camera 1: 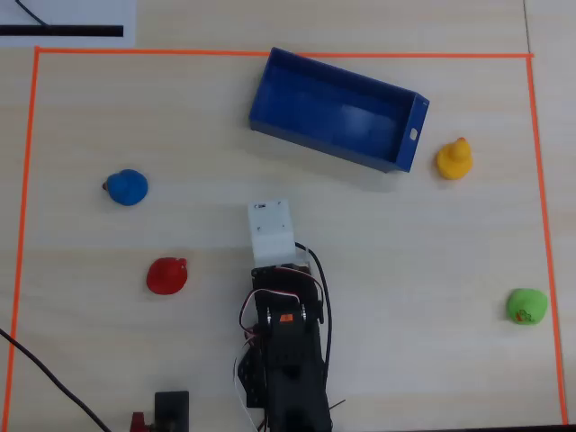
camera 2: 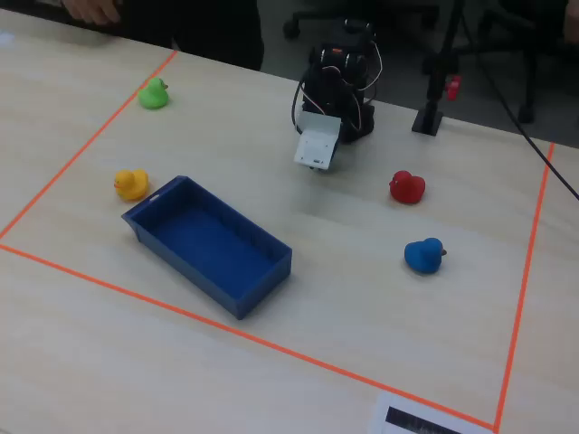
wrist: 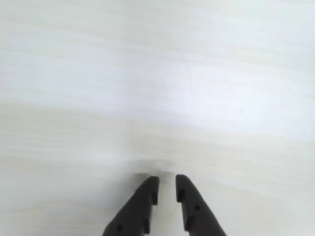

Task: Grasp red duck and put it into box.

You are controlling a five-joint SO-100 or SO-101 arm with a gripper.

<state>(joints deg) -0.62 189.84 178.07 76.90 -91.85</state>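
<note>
Right now the gripper [wrist: 167, 189] is hanging over bare worktop [wrist: 157, 98] with its two dark fingers nearly together, only a narrow gap showing between the tips in the wrist view, and nothing is sitting in that gap. Its arm [camera 1: 283, 351] is folded back near the bottom edge of the overhead view (a white block caps the front). The red duck [camera 1: 167, 275] is lying on the worktop to the left of the arm there, well apart from it. The box [camera 1: 337, 110], open side up, is sitting beyond the arm, with the yellow duck [camera 1: 454, 159] just beside its slotted end. The blue duck [camera 1: 126, 187] is resting farther left, the green duck [camera 1: 526, 306] far right.
</note>
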